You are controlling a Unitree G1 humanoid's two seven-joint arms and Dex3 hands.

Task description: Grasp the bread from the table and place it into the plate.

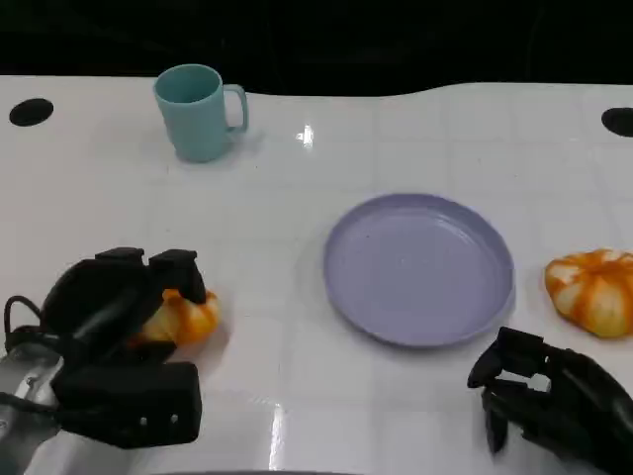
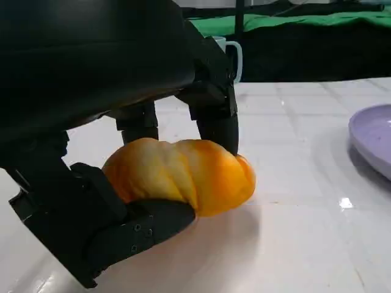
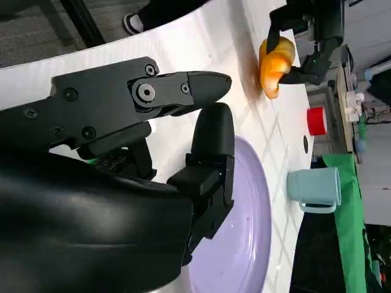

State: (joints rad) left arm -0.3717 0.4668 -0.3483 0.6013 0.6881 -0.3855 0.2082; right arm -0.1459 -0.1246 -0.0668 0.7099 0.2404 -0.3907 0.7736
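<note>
Already the left hand (image 1: 119, 327) holds the golden-orange twisted bread roll (image 2: 180, 174) just above the white tabletop (image 1: 297, 247), ready to carry it to the lilac round plate (image 1: 418, 267).

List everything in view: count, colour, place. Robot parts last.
bread in hand: 1, orange, table's left, held just above the table within the left hand's fingers
second bread: 1, orange and white, right of the plate
plate: 1, lavender, centre
mug: 1, teal, far left
table: 1, white
left hand: 1, black, gripping the bread
right hand: 1, black, near right, holding nothing
</note>
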